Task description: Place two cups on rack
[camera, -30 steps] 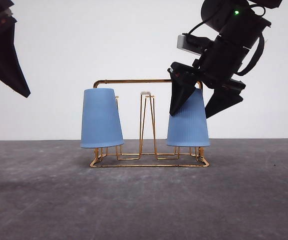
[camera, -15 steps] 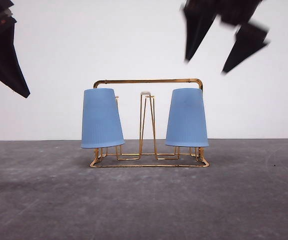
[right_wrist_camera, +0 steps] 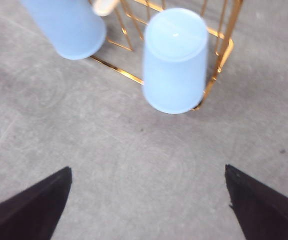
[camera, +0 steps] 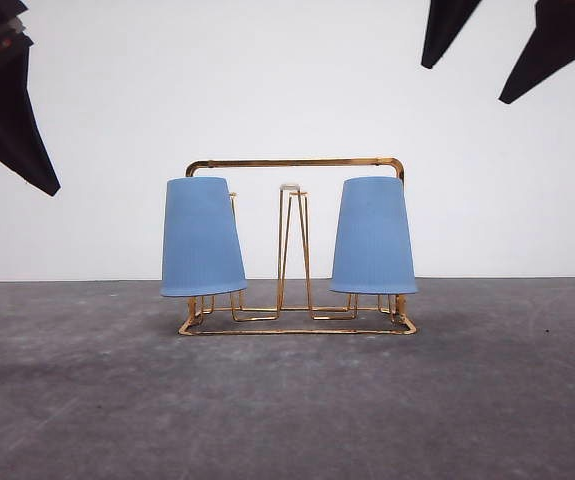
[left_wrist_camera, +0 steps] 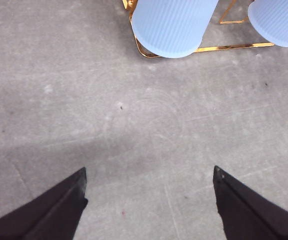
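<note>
Nearest the front camera lay bare grey table [camera: 287, 400], scuffed and mottled. Farther back, mid-table, stood the rack [camera: 297, 162], its gold wire base flat on the surface and its handle frame spanning the top.

Both cups sat inverted on the rack, rims down and just clear of the base wire. The left cup [camera: 202, 237] hung at the rack's left end, leaning slightly, its wider rim kicked out to the right. The right cup [camera: 373, 236] stood at the right end, close to upright. Between them rose a narrow hairpin prong [camera: 292, 245] with a white tip, unoccupied and touching neither cup.

The left gripper [left_wrist_camera: 149, 187] was held high at the upper left of the front view, well apart from the rack. From its wrist camera, both dark fingers pointed down toward open table, spread wide, nothing between them; the left cup and a corner of the base were beyond.

The right gripper [camera: 472, 60] was raised above and to the right of the right cup, clear of it. Its two fingers were wide apart and empty. Its wrist camera looked down on the right cup's closed bottom.

Behind everything, a plain white wall [camera: 287, 80].
</note>
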